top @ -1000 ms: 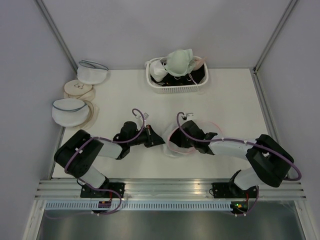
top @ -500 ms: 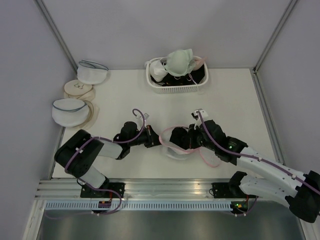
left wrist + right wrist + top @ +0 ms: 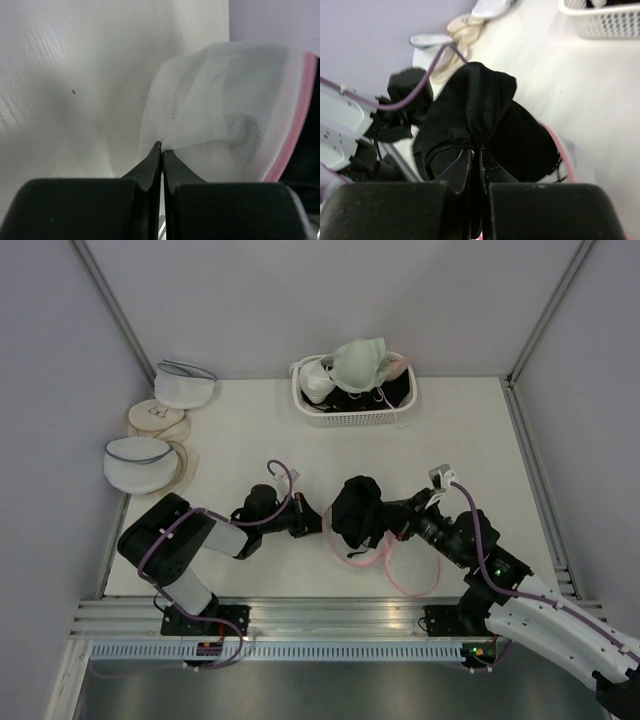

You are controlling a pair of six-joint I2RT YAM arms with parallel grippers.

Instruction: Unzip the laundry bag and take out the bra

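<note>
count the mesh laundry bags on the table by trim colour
pink trim: 1, the laundry bag, pinched by the left fingers
blue-grey trim: 2, the far bag and the near bag, both at the left edge
total: 3

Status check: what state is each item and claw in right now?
laundry bag: unzipped, halves spread open.
bra: bunched, held up over the open bag.
left claw: shut on laundry bag mesh.
right claw: shut on bra.
basket: upright, piled with garments.
</note>
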